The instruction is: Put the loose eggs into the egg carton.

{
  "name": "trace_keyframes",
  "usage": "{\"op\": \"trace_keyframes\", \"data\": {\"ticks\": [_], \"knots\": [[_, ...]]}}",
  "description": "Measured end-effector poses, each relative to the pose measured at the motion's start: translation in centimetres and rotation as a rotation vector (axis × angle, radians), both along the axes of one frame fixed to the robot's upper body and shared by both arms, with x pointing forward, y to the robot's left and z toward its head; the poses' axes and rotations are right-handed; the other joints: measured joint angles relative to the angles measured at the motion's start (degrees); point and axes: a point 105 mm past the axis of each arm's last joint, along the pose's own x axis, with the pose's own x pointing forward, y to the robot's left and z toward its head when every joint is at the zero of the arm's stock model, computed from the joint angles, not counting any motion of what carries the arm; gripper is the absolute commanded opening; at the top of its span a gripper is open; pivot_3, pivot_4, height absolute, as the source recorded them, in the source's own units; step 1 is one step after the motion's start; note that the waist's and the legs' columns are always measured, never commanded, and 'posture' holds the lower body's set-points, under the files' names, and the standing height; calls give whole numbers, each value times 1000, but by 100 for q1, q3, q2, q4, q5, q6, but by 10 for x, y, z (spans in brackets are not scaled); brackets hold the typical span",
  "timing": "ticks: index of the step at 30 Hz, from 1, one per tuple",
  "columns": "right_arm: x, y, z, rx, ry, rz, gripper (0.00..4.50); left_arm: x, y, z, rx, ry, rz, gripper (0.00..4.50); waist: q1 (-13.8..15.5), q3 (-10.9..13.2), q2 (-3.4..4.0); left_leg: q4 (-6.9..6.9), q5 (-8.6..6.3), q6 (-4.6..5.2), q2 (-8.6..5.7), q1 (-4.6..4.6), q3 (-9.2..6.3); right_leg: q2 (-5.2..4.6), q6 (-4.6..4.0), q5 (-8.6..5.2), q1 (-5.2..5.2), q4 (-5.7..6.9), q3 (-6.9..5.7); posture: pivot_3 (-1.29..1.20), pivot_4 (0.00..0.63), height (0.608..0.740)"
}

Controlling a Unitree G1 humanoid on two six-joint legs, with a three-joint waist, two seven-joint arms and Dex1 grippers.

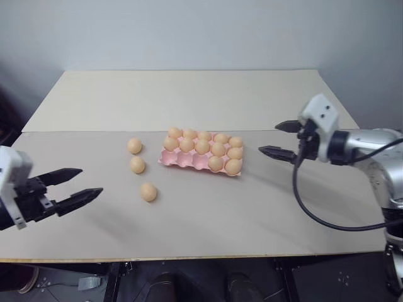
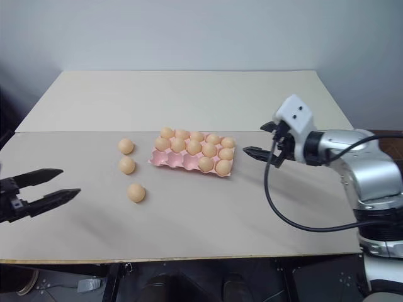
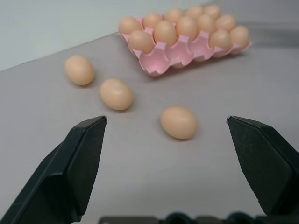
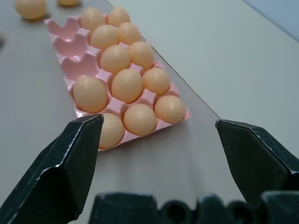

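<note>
Three loose eggs (image 1: 148, 192) beside egg carton (image 1: 182, 160), twelve cups filled.

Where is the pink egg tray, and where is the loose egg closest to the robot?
egg tray (image 1: 178, 159), left eye view, empty front cups.
closest loose egg (image 1: 148, 192), left eye view, middle of its shell.

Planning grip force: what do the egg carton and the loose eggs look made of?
The egg carton: thin moulded pink tray, matte, likely plastic or dyed pulp; its scalloped cup walls look thin. The loose eggs: smooth tan-orange shells with a soft sheen; real or plastic, I cannot tell.
</note>
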Motion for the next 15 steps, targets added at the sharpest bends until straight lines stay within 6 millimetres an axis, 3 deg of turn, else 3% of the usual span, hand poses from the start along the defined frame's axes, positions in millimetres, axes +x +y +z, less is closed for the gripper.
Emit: {"op": "trace_keyframes", "data": {"ticks": [3, 9, 15], "knots": [[0, -3, 1, 3, -5, 9, 4474, 0, -20, -5, -65, 13, 39, 4500, 26, 0, -1, 4, 0, 0, -1, 8, -4, -3, 0, 1, 11, 3, 1, 0, 150, 740], [1, -4, -2, 6, 5, 4, 4474, 10, -69, -52, -85, 87, 234, 4500, 56, 0, -2, 5, -1, 0, -5, 40, -21, -7, 0, 1, 57, -3, -2, 0, 150, 740], [-1, 0, -1, 2, 6, 26, 4474, 31, -96, -72, -81, 134, 447, 4500, 98, -1, -3, 11, -1, 0, -12, 55, -28, -8, 0, 2, 80, -4, -3, 0, 150, 740]]}}
